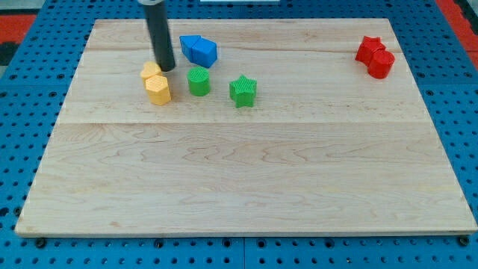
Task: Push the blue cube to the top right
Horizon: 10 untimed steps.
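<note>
The blue cube [204, 52] sits near the view's top, left of centre, touching another blue block [190, 44] on its left. My tip [166, 67] rests on the board just left of the blue blocks, a short gap from them, and just above and right of the yellow blocks [156, 84]. The rod rises out of the view's top.
A green cylinder [198, 81] and a green star [243, 90] lie just below the blue blocks. Two red blocks [376, 57] sit at the top right corner of the wooden board [246, 179]. Blue pegboard surrounds the board.
</note>
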Each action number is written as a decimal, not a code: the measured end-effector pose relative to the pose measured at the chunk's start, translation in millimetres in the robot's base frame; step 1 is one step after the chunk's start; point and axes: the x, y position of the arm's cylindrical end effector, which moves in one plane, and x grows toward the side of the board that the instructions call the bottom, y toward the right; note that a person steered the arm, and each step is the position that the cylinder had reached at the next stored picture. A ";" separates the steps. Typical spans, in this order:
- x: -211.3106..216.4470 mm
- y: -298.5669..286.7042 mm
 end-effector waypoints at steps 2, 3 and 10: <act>-26.5 -4.0; -33.0 34.0; -72.4 273.8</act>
